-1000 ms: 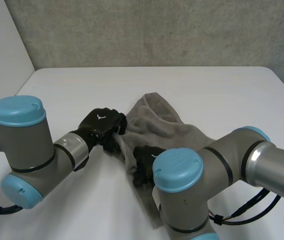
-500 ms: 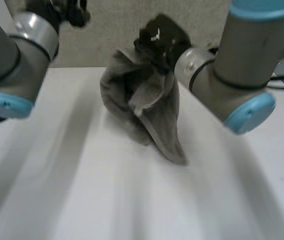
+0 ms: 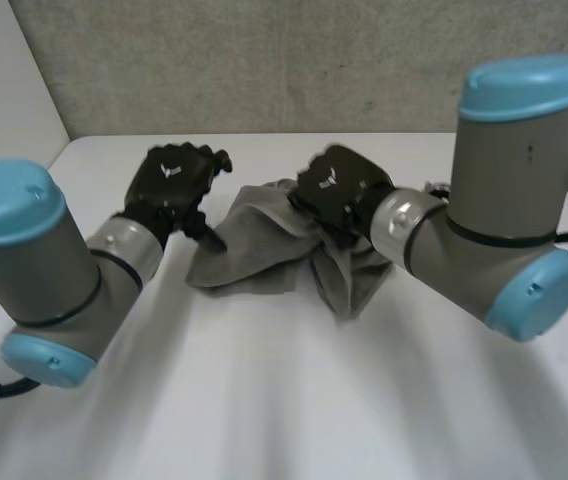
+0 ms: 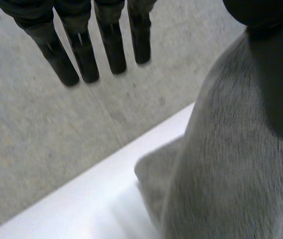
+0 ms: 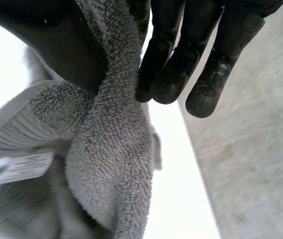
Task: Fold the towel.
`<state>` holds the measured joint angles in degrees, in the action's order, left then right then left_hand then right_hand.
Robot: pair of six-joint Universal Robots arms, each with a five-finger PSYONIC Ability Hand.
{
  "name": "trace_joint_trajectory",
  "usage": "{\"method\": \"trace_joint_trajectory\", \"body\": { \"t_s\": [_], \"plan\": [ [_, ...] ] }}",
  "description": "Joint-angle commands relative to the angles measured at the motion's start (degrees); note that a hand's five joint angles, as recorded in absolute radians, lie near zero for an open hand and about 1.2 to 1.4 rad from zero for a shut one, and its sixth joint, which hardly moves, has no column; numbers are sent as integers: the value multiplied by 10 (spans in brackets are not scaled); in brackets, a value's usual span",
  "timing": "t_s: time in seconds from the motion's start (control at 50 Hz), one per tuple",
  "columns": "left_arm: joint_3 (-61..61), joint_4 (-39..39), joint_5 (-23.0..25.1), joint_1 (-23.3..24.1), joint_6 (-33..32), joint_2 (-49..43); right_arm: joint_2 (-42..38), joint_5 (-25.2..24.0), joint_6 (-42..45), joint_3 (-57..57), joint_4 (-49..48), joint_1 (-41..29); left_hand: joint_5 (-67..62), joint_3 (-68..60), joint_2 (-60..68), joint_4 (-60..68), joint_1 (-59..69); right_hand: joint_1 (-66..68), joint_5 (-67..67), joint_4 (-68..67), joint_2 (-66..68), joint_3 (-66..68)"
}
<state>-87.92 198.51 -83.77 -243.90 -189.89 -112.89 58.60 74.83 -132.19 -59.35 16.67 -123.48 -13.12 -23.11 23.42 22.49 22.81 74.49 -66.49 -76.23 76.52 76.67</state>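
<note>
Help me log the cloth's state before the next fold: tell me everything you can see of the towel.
The towel is grey terry cloth with a looped pile, a flat ribbed band along one edge and a white sewn-in label. It is bunched and crumpled, not folded flat. The right hand pinches a raised fold between thumb and fingers; the rest hangs down to the white table. The left hand, fingers straight, sits beside its other edge.

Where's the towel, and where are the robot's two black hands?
towel (image 3: 252, 256): head view, on its grey middle.
left hand (image 3: 169, 183): head view, on the back of the hand.
right hand (image 3: 336, 188): head view, on the back of the hand.
</note>
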Motion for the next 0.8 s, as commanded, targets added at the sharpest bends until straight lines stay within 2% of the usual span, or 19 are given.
{"method": "trace_joint_trajectory", "body": {
  "t_s": [0.02,0.08,0.12,0.22,0.32,0.34,0.36,0.4,0.42,0.46,0.52,0.62,0.68,0.8],
  "plan": [
    [1,40,1,-10,1,-67,53,-11,2,-103,-7,55,90,90,-93,-84,-87,55,-35,-38,35,33],
    [22,41,3,-10,1,-93,67,-26,3,-139,-8,84,92,92,-95,-86,-89,55,-35,-38,35,33],
    [35,40,4,-10,1,-105,70,-54,3,-166,-3,114,94,94,-97,-87,-91,55,-35,-38,35,33],
    [75,36,7,-7,-2,-143,71,-93,3,-199,0,143,89,89,-92,-82,-86,55,-35,-38,35,33],
    [114,30,49,-6,-4,-182,71,-120,1,-240,-1,150,77,77,-80,-71,-74,55,-35,-38,35,33],
    [123,28,71,-5,-3,-194,71,-120,1,-240,-1,150,60,60,-63,-54,-57,55,-35,-38,35,33],
    [123,28,71,-5,-3,-194,71,-121,1,-251,-2,150,60,60,-63,-54,-57,55,-35,-38,35,33],
    [137,11,117,-5,0,-213,70,-118,0,-260,-6,151,22,21,-25,-15,-18,55,-35,-38,35,33],
    [137,11,117,-5,0,-213,70,-118,-2,-265,-7,152,21,21,-24,-15,-18,55,-35,-38,35,33],
    [144,-14,150,-2,-2,-227,70,-116,-3,-269,-8,152,-22,-22,19,28,25,55,-35,-38,35,33],
    [146,-27,157,0,-3,-232,70,-115,-3,-269,-13,161,-39,-39,36,45,42,55,-35,-38,35,33],
    [156,-69,158,0,-2,-232,70,-114,-12,-256,-15,173,-237,-237,234,243,240,55,-35,-38,35,33],
    [156,-79,157,-1,-1,-222,70,-112,-23,-244,-15,179,-310,-310,307,316,313,55,-35,-38,35,33],
    [146,-81,156,-6,0,-198,67,-112,-43,-234,-15,185,-315,-315,312,321,318,55,-35,-38,35,33]
  ]
}}
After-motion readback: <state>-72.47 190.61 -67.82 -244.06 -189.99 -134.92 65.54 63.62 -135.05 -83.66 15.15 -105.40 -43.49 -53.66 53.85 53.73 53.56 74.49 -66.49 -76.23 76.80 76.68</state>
